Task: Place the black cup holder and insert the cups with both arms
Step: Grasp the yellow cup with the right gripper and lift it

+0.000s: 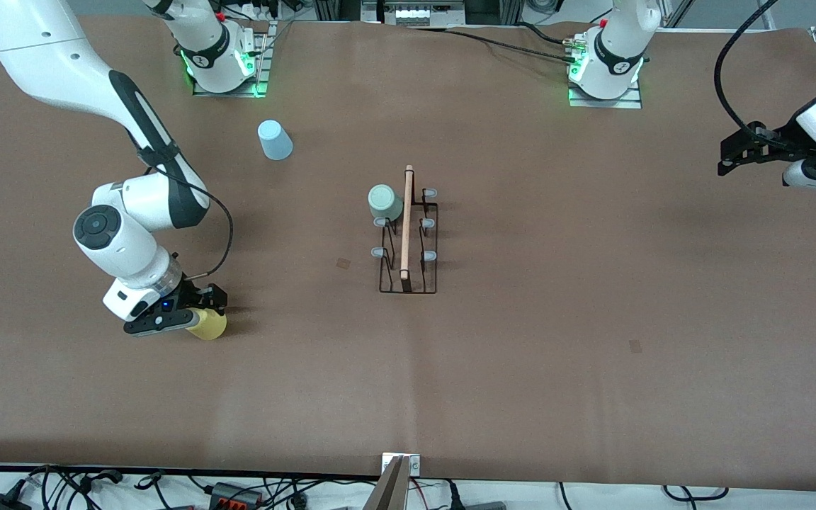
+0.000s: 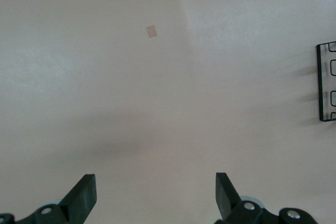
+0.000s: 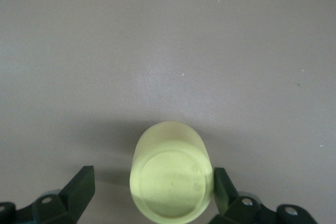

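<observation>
Down low at the right arm's end of the table, the right gripper [image 1: 192, 316] has its jaws spread wide around the yellow cup [image 3: 171, 176]. The cup is upside down between them, touching one finger [image 3: 223, 188] and apart from the other.

The left gripper [image 2: 156, 195] has its jaws wide open too, with nothing in them. It waits up in the air over the left arm's end of the table [image 1: 592, 283].

The black cup holder [image 1: 409, 241] stands in the middle. The mint green cup [image 1: 384, 202] sits on one of its pegs. The light blue cup [image 1: 275, 139] stands upside down, farther from the front camera and toward the right arm's end.
</observation>
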You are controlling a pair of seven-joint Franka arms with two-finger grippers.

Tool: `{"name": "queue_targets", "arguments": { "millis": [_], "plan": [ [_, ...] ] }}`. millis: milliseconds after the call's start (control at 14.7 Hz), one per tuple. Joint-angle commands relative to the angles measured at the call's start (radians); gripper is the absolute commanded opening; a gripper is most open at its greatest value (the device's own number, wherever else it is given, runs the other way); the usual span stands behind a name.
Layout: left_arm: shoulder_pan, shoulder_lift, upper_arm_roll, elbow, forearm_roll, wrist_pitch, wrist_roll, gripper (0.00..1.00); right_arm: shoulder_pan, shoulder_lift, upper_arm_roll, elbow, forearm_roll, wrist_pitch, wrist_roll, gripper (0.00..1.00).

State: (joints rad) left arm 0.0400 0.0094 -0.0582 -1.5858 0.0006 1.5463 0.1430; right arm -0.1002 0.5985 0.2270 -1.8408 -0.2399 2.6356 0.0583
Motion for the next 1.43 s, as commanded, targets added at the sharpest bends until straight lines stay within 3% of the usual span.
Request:
{"name": "queue_targets", "arguments": {
  "millis": [0, 749, 817, 953, 1089, 1226, 1362],
  "plan": [
    [0.007, 0.023, -0.002, 0.041, 0.045, -0.028, -0.010, 1.00, 0.008, 0.006, -0.005, 0.020, -0.009, 0.003, -0.020, 1.00],
    [0.008, 0.026, 0.000, 0.073, 0.047, -0.049, -0.009, 1.00, 0.004, 0.024, -0.014, 0.020, -0.006, 0.004, -0.020, 1.00],
    [0.008, 0.026, -0.002, 0.073, 0.047, -0.055, -0.009, 1.00, 0.004, 0.024, -0.014, 0.020, -0.007, 0.004, -0.020, 0.96],
    [0.009, 0.024, -0.002, 0.073, 0.041, -0.067, -0.008, 1.00, 0.004, 0.024, -0.014, 0.021, -0.009, 0.004, -0.020, 0.61],
    [0.009, 0.023, -0.002, 0.073, 0.041, -0.071, -0.008, 1.00, 0.004, 0.021, -0.014, 0.021, -0.009, 0.003, -0.021, 0.37],
    [0.008, 0.024, -0.006, 0.073, 0.045, -0.081, -0.009, 1.00, 0.004, 0.011, -0.014, 0.021, -0.012, 0.001, -0.028, 0.23],
    [0.008, 0.024, -0.009, 0.075, 0.047, -0.081, -0.009, 1.00, 0.004, -0.019, -0.015, 0.023, -0.010, -0.006, -0.051, 0.20]
  ]
}}
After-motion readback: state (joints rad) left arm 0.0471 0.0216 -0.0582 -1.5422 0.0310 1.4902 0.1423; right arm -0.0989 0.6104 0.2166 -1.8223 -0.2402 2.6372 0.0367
